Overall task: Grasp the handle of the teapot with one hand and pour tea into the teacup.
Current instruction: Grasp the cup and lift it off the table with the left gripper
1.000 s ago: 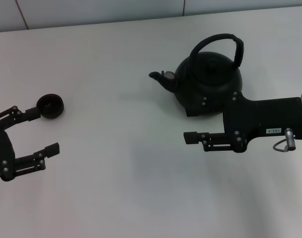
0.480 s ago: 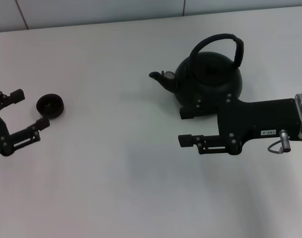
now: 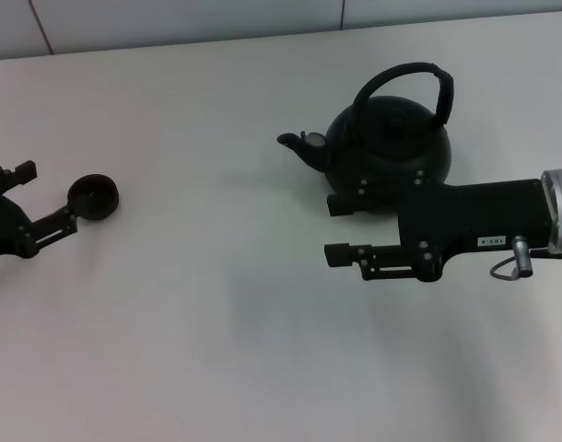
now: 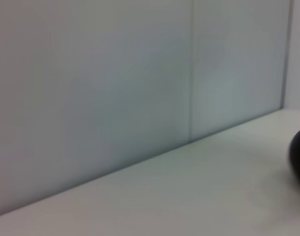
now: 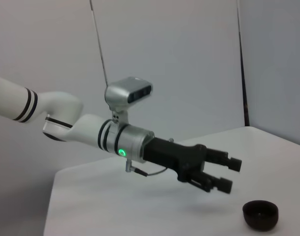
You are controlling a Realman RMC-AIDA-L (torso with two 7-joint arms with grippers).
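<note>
Right pincer, black with two long fingers, reaches in from the robot's right with its fingers partly open and holding nothing. One fingertip overlaps, in the head camera's view, the lower front of the large round matte-black teapot; the other hangs over bare white surface, nearer the robot. The teapot stands upright just beyond this pincer, its short spout pointing toward the robot's left and its thick black arched handle rising over the lid, untouched.

Left pincer sits well apart at the robot's left edge, its fingers parted. The small round black handleless teacup rests just past its fingertips, close to one of them; contact cannot be told. From the head camera the cup's inside looks dark, and whether it holds any liquid cannot be told. The teapot's lid is on, so its contents are hidden.

The right wrist camera adds what the head camera lacks: the left arm side-on, white with black bands and a green light, carrying a grey camera, its pincer raised off the surface with the teacup lower and slightly ahead. The left wrist camera shows mostly a pale wall and a dark rounded edge, too cropped to identify.
</note>
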